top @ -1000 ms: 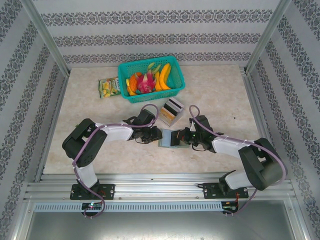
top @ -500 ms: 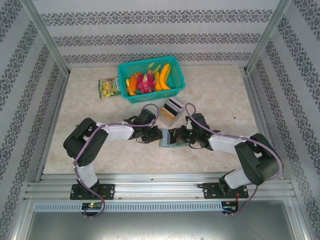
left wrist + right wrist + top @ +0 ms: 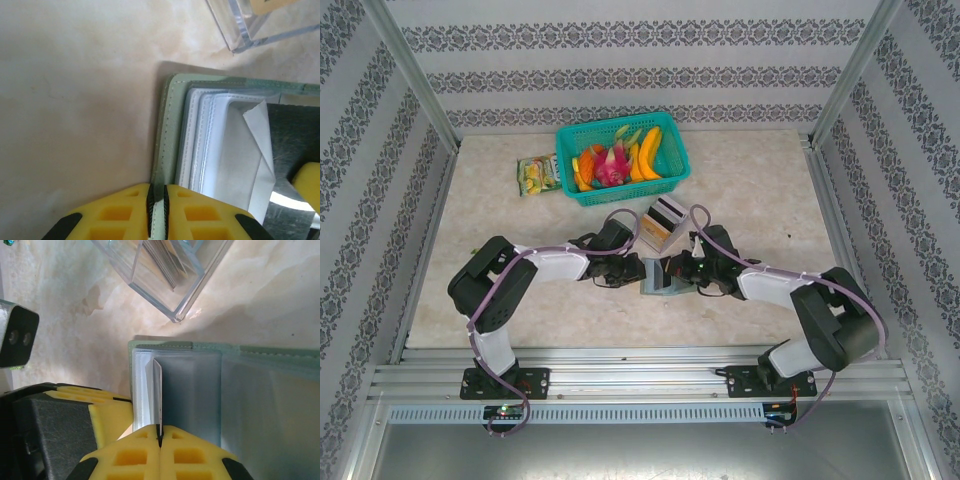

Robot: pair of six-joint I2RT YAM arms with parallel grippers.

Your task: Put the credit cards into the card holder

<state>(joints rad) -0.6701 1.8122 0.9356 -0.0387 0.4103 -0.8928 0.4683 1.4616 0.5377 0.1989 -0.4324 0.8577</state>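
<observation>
**Both tools pinched shut at the open wallet, mid-table**

The wallet lies open and flat near the middle of the table, a little closer to the near edge than the far one. Its long axis runs left to right, roughly parallel to the near edge, with the inner sleeves facing up.

The left tool is closed tight on the wallet's green cover edge at its left end, which shows as a thin strip pinched between the yellow fingers. The right tool is also closed, gripping a thin card seen edge-on. That card stands among the clear sleeves close to the wallet's left end. Its long axis points away from the fingers toward the far side of the wallet. The two tools sit very near each other over that end.

Just behind the wallet, toward the far edge, a clear box stands a little apart from it. More cards stand upright inside the box.

A basket of fruit sits at the middle of the far edge, with a snack packet to its left.

Bare table stretches from the arms toward the left and right edges. A narrower strip runs along the near edge in front of the wallet.
</observation>
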